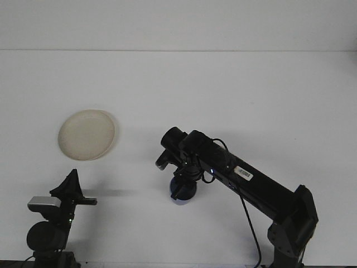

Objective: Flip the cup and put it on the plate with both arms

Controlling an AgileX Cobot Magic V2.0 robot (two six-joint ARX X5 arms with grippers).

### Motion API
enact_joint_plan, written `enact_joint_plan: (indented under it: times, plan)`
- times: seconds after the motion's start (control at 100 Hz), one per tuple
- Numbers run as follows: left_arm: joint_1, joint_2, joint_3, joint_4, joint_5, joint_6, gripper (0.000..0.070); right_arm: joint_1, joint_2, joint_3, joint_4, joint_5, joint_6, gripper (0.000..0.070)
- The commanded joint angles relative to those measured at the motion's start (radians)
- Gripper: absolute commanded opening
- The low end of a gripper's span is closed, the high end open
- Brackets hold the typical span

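Your right pincer (181, 187) is down on the blue cup (184, 192), which sits on the white surface (234, 95) well to the right of the cream plate (87, 134) and somewhat nearer the robot. The arm's dark wrist covers the cup's top, so you cannot tell whether the pincer grips it. Your left pincer (71, 187) waits nearer the robot than the plate, apart from it, and you cannot tell its opening either.
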Motion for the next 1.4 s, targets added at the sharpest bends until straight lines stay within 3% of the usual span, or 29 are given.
enact_joint_plan:
  times: [0.0, 0.08, 0.2, 0.24, 0.68, 1.02, 1.09, 1.21, 1.3, 1.39]
  plan:
    - [0.001, -0.001, -0.019, 0.011, -0.003, -0.003, 0.0013, 0.013, 0.033, 0.025, 0.006, -0.002, -0.010, 0.0000]
    - [0.001, -0.001, -0.019, 0.010, -0.003, -0.003, 0.0013, 0.013, 0.034, 0.025, 0.007, -0.005, -0.014, 0.0036]
    - [0.001, -0.001, -0.019, 0.011, -0.003, -0.003, 0.0013, 0.019, 0.033, 0.026, 0.005, -0.004, -0.031, 0.0267]
    - [0.001, -0.001, -0.019, 0.011, -0.003, -0.003, 0.0013, 0.018, 0.032, 0.029, 0.004, -0.004, -0.031, 0.0308]
    - [0.001, -0.001, -0.018, 0.016, -0.003, -0.011, 0.0012, -0.023, -0.107, 0.279, -0.086, -0.025, -0.031, 0.0309]
    - [0.001, -0.001, 0.002, 0.034, -0.002, -0.377, 0.0012, -0.199, -0.304, 0.308, 0.052, -0.048, -0.012, 0.0309]
    - [0.001, -0.001, 0.020, 0.034, 0.016, -0.416, 0.0012, -0.253, -0.347, 0.283, 0.080, -0.105, -0.012, 0.0306]
    - [0.001, 0.010, 0.085, 0.014, 0.092, -0.417, 0.0013, -0.353, -0.444, 0.161, 0.180, -0.183, -0.012, 0.0306]
    - [0.000, 0.044, 0.165, -0.054, 0.096, -0.408, 0.0013, -0.416, -0.537, 0.013, 0.304, -0.186, -0.012, 0.0306]
    - [0.000, 0.113, 0.256, -0.132, 0.096, -0.350, 0.0013, -0.475, -0.639, -0.162, 0.457, -0.187, -0.011, 0.0305]
